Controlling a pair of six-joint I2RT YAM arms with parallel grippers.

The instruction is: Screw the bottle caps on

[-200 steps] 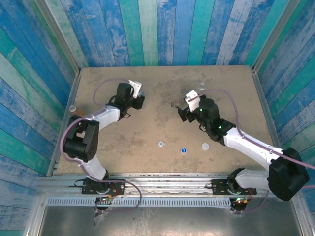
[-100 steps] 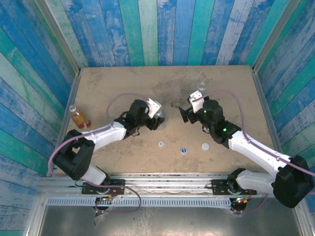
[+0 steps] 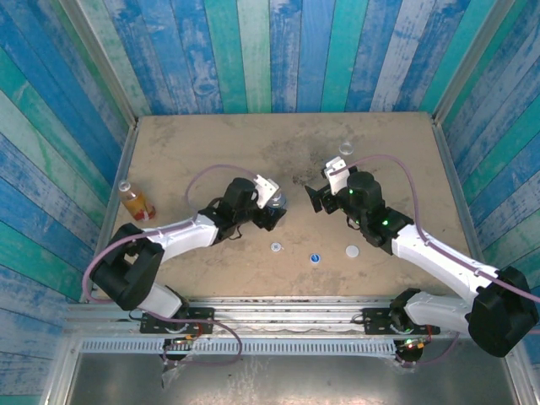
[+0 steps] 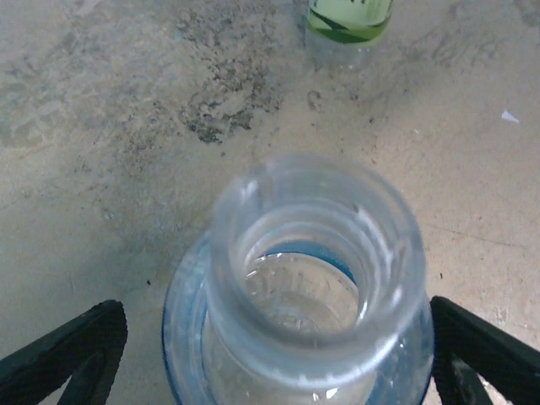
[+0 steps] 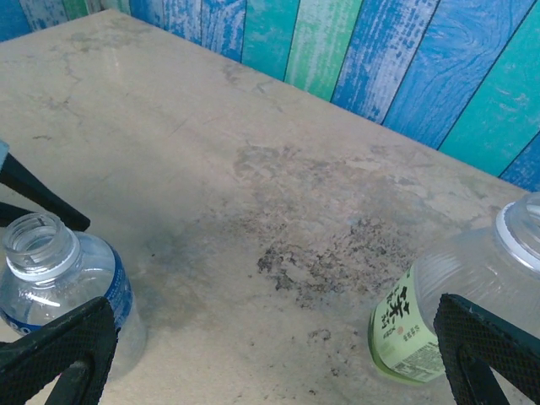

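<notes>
A clear bottle with a blue label (image 4: 316, 278) stands uncapped on the table, between the wide-apart fingers of my left gripper (image 4: 272, 316), which is open. From above, that bottle (image 3: 279, 201) is at mid-table with the left gripper (image 3: 272, 211) around it. My right gripper (image 3: 314, 197) hovers open just to its right, holding nothing (image 5: 270, 363). The pale yellow-green bottle (image 5: 460, 316) stands uncapped further back (image 3: 344, 148). The orange bottle (image 3: 133, 202) is by the left wall. A white cap (image 3: 276, 247), a blue cap (image 3: 314, 258) and another white cap (image 3: 352, 251) lie near the front.
The tan tabletop (image 3: 211, 143) is fenced by blue and green plank walls (image 3: 278, 51) on three sides. A metal rail (image 3: 278, 316) runs along the near edge by the arm bases.
My left arm swung from the back left to mid-table carrying the blue-label bottle, set it down and opened its jaws. The orange bottle came into sight. The right gripper stayed about where it was.
</notes>
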